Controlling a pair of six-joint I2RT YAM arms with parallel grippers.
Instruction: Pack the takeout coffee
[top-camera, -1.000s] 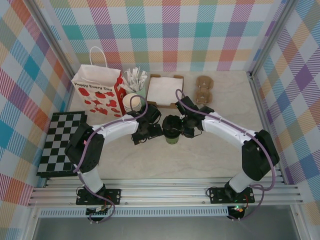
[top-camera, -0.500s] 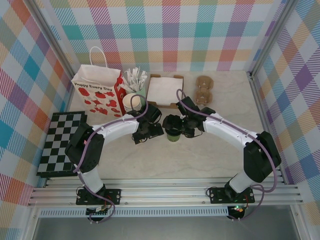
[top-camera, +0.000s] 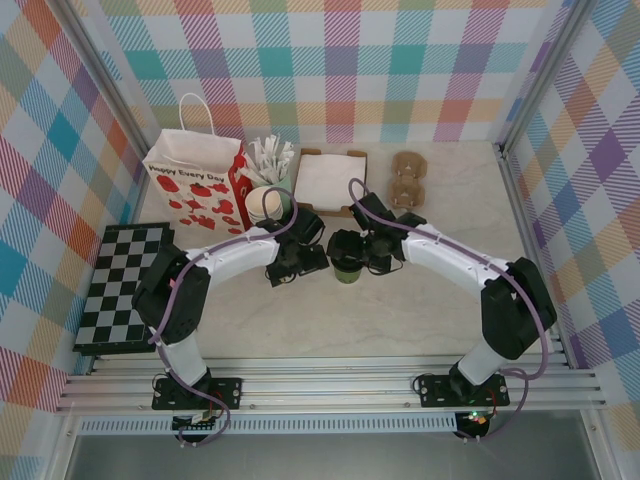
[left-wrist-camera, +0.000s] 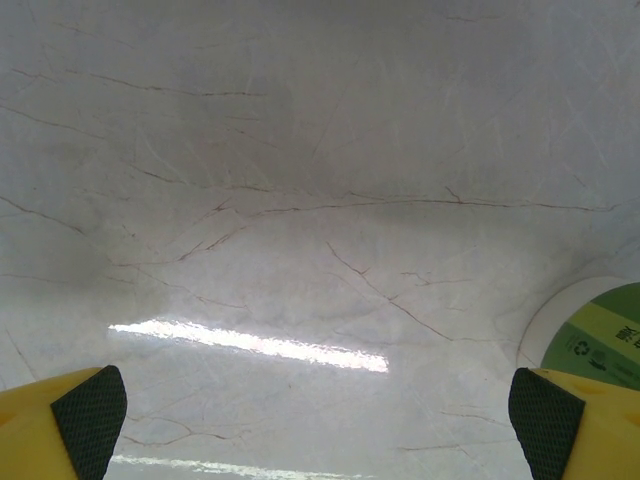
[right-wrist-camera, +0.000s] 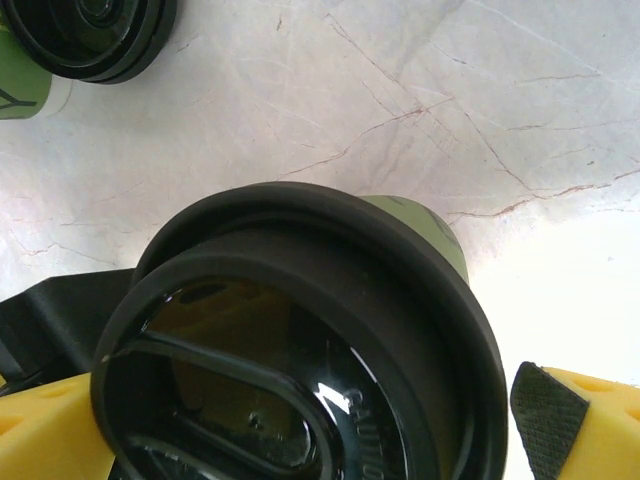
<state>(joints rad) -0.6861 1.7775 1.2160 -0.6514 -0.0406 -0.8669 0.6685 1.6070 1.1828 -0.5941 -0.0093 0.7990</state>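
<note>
Takeout coffee (top-camera: 347, 272): one dark-green paper cup with a round black lid (right-wrist-camera: 300, 350). It stands upright near the middle of the table (top-camera: 420, 320), a little toward the far edge. The lid is seated, so the contents are hidden.

Right gripper (top-camera: 358, 250): yellow fingers with black pads, spread wide to either side of the cup's lid (right-wrist-camera: 300, 420). One pad (right-wrist-camera: 545, 405) stands just clear of the lid's rim. Contact on the other side cannot be told.

Left gripper (top-camera: 295, 262): just left of the cup, jaws wide apart and holding nothing, over bare marble (left-wrist-camera: 325, 410).

Second lidded green cup (right-wrist-camera: 90, 40): at the upper left corner of the right wrist view, apart from the first.

Green cup wall with a pale rim (left-wrist-camera: 590, 325): at the right edge of the left wrist view; which cup it belongs to cannot be told.

Paper bag (top-camera: 195, 185): white with red strawberries, upright at the far left corner. Its inside is not visible.

Pale-green cup (top-camera: 270, 165): beside the bag, filled with white packets.

Cream paper cups (top-camera: 265, 203): just in front of the packet cup.

Cardboard box (top-camera: 330, 180): at the middle of the far edge, holding white paper.

Cardboard cup carrier (top-camera: 408, 180): right of the box.

Checkerboard (top-camera: 125, 285): flat along the left edge.
</note>
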